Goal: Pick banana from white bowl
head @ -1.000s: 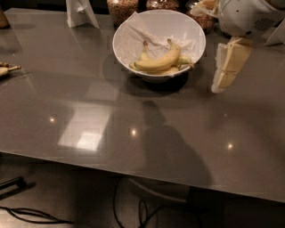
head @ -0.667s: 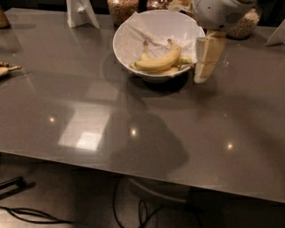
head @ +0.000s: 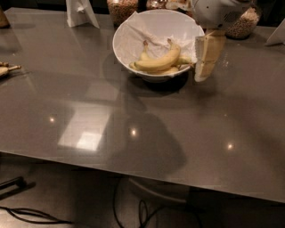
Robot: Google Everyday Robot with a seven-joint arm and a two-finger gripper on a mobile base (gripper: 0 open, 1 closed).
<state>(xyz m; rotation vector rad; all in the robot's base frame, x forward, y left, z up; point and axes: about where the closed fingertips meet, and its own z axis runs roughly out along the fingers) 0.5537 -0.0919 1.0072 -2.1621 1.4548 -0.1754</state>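
The banana (head: 160,62) is seen lying in the white bowl (head: 116,44), bedded on thinner bananas (head: 143,52) and a crumpled napkin (head: 136,31), its long axis run from eight to two o'clock. From the gripper (head: 202,75), hung just outside the rim, it is found at nine o'clock; the gripper is open. Grain jars (head: 242,26) are glimpsed beyond the bowl at twelve.

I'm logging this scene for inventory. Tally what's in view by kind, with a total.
White bowl: 1
Bananas in it: at least 2, plump banana foremost
Grain jars: at least 3
White stands: 2
Unclear item, left edge: 1
End effector: 1, beside the bowl's right rim
Total: at least 10
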